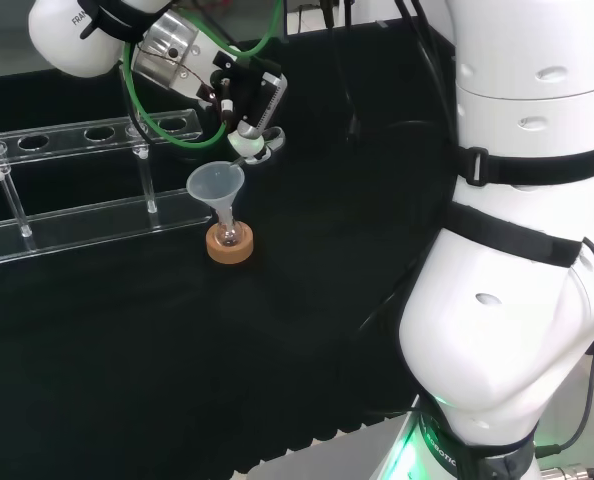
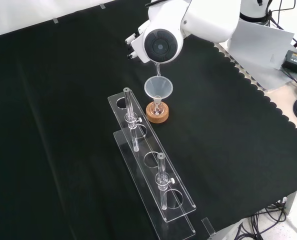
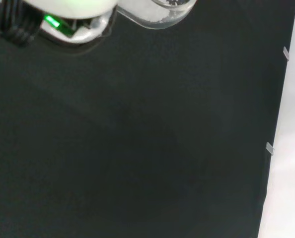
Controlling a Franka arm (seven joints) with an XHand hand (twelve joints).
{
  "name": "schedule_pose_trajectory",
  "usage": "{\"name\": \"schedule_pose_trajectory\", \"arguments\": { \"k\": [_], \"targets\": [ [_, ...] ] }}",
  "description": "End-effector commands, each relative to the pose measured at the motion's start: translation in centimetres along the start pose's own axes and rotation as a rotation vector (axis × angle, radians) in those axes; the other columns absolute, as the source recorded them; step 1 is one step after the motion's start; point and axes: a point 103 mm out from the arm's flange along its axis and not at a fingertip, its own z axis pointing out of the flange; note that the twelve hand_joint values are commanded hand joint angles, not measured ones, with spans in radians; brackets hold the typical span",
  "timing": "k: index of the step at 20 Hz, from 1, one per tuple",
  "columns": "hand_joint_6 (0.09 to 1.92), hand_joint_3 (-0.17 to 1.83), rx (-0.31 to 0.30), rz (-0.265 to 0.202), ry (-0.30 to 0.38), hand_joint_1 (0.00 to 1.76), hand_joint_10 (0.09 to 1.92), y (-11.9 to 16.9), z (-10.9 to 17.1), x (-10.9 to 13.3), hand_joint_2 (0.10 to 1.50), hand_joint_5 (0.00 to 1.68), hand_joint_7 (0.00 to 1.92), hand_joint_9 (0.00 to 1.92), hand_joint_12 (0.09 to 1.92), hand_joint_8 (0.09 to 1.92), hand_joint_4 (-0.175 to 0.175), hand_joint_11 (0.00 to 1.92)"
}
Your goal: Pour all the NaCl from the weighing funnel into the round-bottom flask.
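Note:
In the head view the hand [image 1: 248, 96] hangs above and just behind the flask, its fingers curled round the clear weighing funnel [image 1: 254, 146]. That funnel tilts down, its spout over a translucent plastic funnel [image 1: 215, 184] set in the neck of the small round-bottom flask [image 1: 229, 234]. The flask sits on a cork ring [image 1: 229, 248]. In the front view the spout [image 2: 157, 70] pokes out under the arm's grey-capped link [image 2: 161, 45], right above the plastic funnel [image 2: 158, 86], flask [image 2: 157, 105] and cork ring [image 2: 157, 114]. White powder lies in the weighing funnel [image 3: 160, 13] in the wrist view.
A long clear rack with round holes and upright posts [image 1: 87, 190] stands to the left of the flask in the head view; in the front view the rack [image 2: 151, 170] runs toward the camera. The cloth's scalloped edge [image 2: 261, 90] runs along the right of the front view.

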Motion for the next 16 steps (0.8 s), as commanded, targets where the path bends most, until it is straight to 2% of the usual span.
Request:
{"name": "schedule_pose_trajectory", "arguments": {
  "k": [1,16],
  "targets": [
    [0.53,0.68,0.009,0.0,-0.008,1.14,0.38,0.0,-0.3,0.1,0.61,1.36,0.45,0.8,1.2,0.58,0.175,0.58],
    [0.53,0.68,0.008,0.006,-0.07,1.14,0.38,-0.2,-1.4,0.4,0.62,1.36,0.44,0.8,1.2,0.58,0.175,0.58]
  ]
}}
